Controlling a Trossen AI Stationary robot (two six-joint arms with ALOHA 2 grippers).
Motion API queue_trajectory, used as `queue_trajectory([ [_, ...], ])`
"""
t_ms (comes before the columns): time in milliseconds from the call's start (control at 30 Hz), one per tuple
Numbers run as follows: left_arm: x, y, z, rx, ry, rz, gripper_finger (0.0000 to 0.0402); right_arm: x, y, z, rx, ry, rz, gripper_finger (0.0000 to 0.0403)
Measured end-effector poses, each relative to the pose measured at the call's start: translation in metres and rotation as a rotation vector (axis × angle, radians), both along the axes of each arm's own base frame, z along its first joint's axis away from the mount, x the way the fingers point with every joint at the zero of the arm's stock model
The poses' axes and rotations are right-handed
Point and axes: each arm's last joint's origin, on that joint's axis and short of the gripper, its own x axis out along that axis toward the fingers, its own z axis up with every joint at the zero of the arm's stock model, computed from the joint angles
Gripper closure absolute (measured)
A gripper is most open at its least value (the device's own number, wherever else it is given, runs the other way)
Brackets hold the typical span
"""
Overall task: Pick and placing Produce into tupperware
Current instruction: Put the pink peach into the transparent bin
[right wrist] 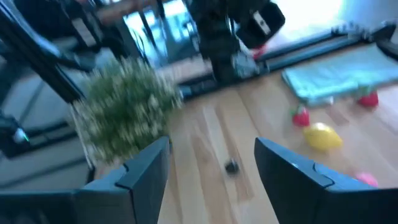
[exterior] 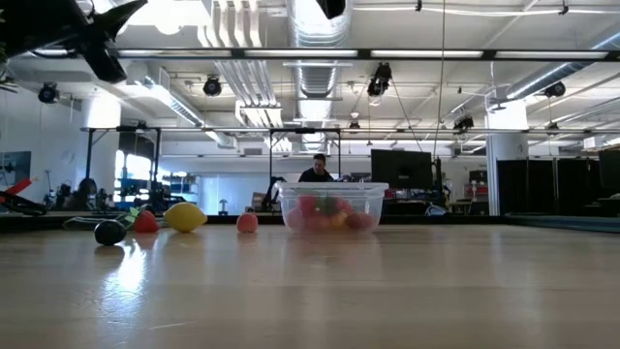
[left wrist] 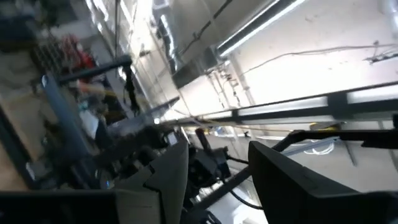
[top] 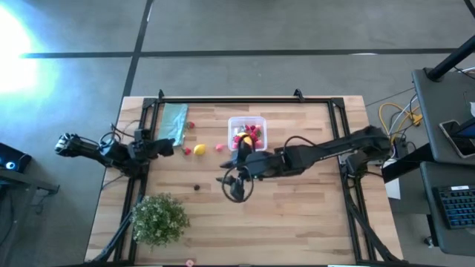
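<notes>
your right gripper (right wrist: 211,168) hangs with fingers spread and empty beside the tupperware (top: 246,133), so drop straight over the dark piece (right wrist: 232,166) on the surface, centre it, then pinch gently.

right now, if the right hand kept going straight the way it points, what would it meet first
Probably the left arm or the frame at the table's left side, beyond the small dark round fruit seen between the open right hand's fingers in its wrist view; depth is uncertain. The green leafy bush sits off-line.
</notes>
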Motion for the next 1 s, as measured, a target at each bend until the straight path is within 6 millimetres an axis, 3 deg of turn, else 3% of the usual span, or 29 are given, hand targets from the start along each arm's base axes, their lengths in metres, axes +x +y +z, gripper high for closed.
queue_trajectory([
  [133,-0.001,0.002,0.004,0.081,0.026,0.111,0.0246,-0.004,0.000,0.015,0.089,-0.075,-0.019,0.0174],
  [300,-0.003,0.002,0.007,0.089,0.012,0.119,0.0246,-0.014,-0.003,0.035,0.139,-0.129,-0.026,0.0174],
  [500,-0.003,0.000,0.007,0.125,-0.002,0.069,0.0246,-0.025,-0.001,0.065,0.145,-0.205,0.259,0.0174],
  [600,-0.002,-0.002,0.007,0.191,-0.016,0.005,0.0246,-0.026,-0.012,0.061,0.234,-0.134,0.362,0.0174],
  [767,0.000,-0.006,0.011,0.251,-0.026,-0.076,0.0246,-0.030,-0.041,0.051,0.232,-0.001,0.287,0.0174],
  [1000,0.015,-0.013,0.033,0.370,0.077,-0.153,0.0246,-0.055,-0.079,0.075,0.242,-0.036,0.229,0.0174],
])
